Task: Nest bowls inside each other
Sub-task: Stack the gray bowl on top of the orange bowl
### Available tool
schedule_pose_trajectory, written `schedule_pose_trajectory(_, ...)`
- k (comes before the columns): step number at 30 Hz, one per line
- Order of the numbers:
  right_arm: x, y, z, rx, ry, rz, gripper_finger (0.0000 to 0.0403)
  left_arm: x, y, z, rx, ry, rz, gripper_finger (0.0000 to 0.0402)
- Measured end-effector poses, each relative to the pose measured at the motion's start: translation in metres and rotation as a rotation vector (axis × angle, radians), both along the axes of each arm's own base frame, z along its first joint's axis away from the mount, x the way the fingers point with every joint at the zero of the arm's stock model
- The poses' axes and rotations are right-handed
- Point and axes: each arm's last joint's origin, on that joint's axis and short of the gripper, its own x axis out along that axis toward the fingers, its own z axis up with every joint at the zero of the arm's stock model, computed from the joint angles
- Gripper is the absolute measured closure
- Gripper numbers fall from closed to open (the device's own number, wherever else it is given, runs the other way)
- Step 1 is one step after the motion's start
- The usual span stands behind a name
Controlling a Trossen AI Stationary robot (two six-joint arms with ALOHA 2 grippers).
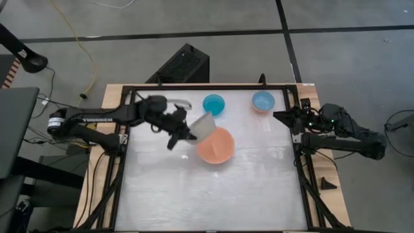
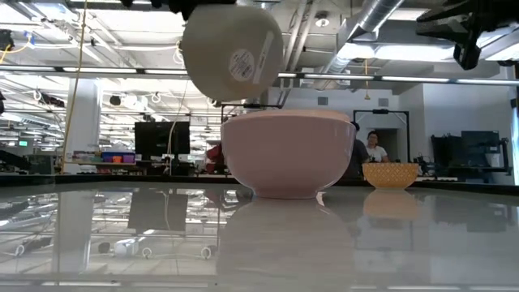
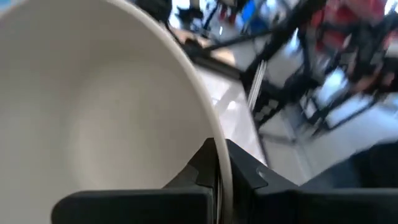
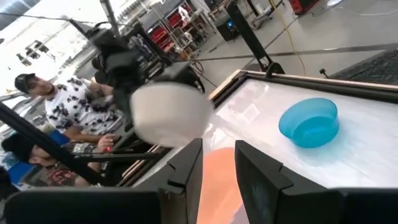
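My left gripper (image 1: 185, 134) is shut on a grey-beige bowl (image 1: 204, 123), which it holds in the air just left of and above the large pink bowl (image 1: 215, 146). The pink bowl stands upright on its base in the middle of the table (image 2: 288, 154). In the low view the held bowl (image 2: 232, 53) hangs high, its stickered underside showing. A teal bowl (image 1: 213, 103) and a light blue bowl (image 1: 262, 100) stand at the far edge. My right gripper (image 4: 217, 177) waits open at the table's right edge, holding nothing. My left gripper pinches the grey-beige bowl's rim (image 3: 219, 155), one finger (image 3: 202, 167) inside the bowl and the other (image 3: 249, 171) outside. The fingers come at it from the table's left, nearly level. The bowl is lifted clear and tipped on its side.
A black frame (image 1: 297, 139) runs round the white table top. The near half of the table holds no objects. People sit in the room beyond the table's left side (image 4: 68, 118). A small bowl (image 2: 390, 174) shows right of the pink bowl in the low view.
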Motion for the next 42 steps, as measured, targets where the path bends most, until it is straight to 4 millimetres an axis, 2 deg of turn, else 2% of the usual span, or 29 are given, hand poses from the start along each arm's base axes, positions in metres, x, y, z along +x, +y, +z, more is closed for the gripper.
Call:
schedule_pose_trajectory(3, 0.004, -0.001, -0.008, 0.023, 0.015, -0.007, 0.0275, 0.01, -0.022, -0.001, 0.135, 0.041, -0.03, 0.0401)
schedule_pose_trajectory(6, 0.008, -0.002, -0.018, 0.066, 0.015, -0.01, 0.0275, 0.024, -0.037, -0.01, 0.258, 0.12, -0.04, 0.0401)
schedule_pose_trajectory(13, 0.019, -0.003, -0.03, 0.081, -0.138, 0.016, 0.0275, 0.074, -0.052, -0.016, 0.509, 0.225, -0.051, 0.0401)
schedule_pose_trajectory(19, 0.02, -0.002, -0.032, 0.074, -0.138, 0.065, 0.0275, 0.127, -0.064, -0.02, 0.682, 0.405, -0.089, 0.0402)
schedule_pose_trajectory(24, 0.021, 0.0, -0.032, 0.064, -0.131, 0.15, 0.0275, 0.156, -0.078, -0.042, 0.753, 0.603, -0.122, 0.0401)
schedule_pose_trajectory(31, 0.021, 0.003, -0.032, 0.066, -0.13, 0.247, 0.0275, 0.168, -0.092, -0.066, 0.765, 0.753, -0.136, 0.0401)
schedule_pose_trajectory(36, 0.021, 0.004, -0.032, 0.068, -0.128, 0.297, 0.0275, 0.168, -0.094, -0.067, 0.679, 0.762, -0.087, 0.0395)
schedule_pose_trajectory(42, 0.021, 0.005, -0.032, 0.069, -0.127, 0.326, 0.0275, 0.17, -0.089, -0.067, 0.513, 0.766, -0.14, 0.0364)
